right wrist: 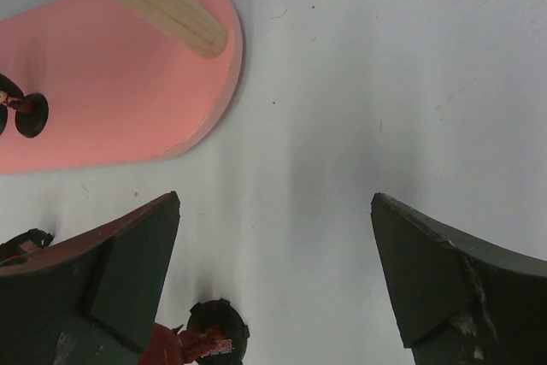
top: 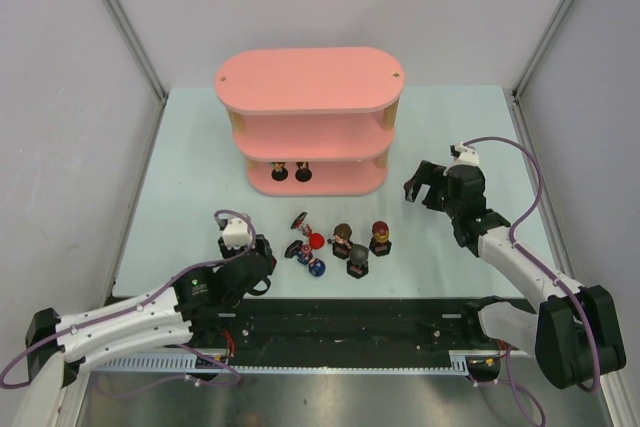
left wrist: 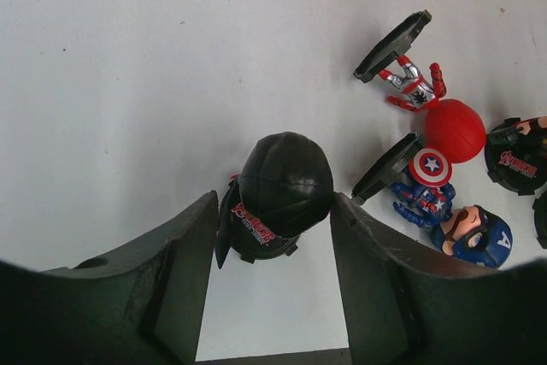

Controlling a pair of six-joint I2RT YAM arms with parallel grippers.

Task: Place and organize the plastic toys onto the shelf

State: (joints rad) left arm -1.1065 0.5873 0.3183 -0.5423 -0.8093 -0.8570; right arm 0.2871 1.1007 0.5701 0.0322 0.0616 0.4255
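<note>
L tool (left wrist: pixel 273 203) straddled black-headed figurine (left wrist: pixel 285 184) on tabletop (left wrist: pixel 128 83), gripped or not couldn't be told; R tool (right wrist: pixel 275 201) gaped wide nr pink shelf (right wrist: pixel 111 83).

On desk (left wrist: pixel 128 83), black-headed fig. (left wrist: pixel 285 179) sits btw fingers (left wrist: pixel 376 271) of left tool (left wrist: pixel 272 211); one finger touches its head, other side's contact unclear. Beside it, red-headed fig. (left wrist: pixel 455 130) & blue-masked fig. (left wrist: pixel 480 237) lie toppled.

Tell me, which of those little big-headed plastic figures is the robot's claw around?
The black-headed figurine on a black base, between the fingers of the left gripper. The red-headed figurine and the blue-masked figurine lie outside them.
</note>
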